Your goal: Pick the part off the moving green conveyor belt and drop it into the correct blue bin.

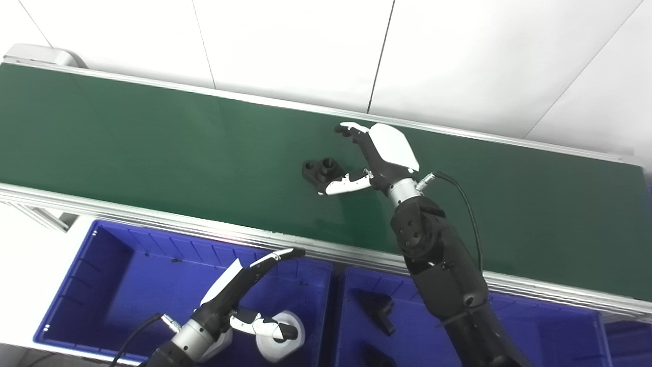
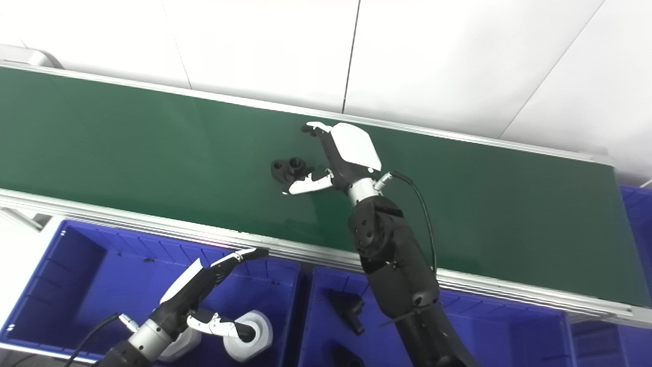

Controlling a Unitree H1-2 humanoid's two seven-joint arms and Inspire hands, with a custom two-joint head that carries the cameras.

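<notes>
Part point(image 1: 322, 169) mid-belt point(image 1: 153, 148), right hand point(image 1: 379, 153) open beside.

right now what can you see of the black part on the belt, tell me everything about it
The black part is small, matte and plastic-looking, with a flat flange carrying a hole at its left end and a short raised round boss with an open bore. It lies flat on the green conveyor belt, mid-width. The right hand, open, brackets it: the thumb tip seems to touch its near edge, the fingers sit beyond it.
</notes>
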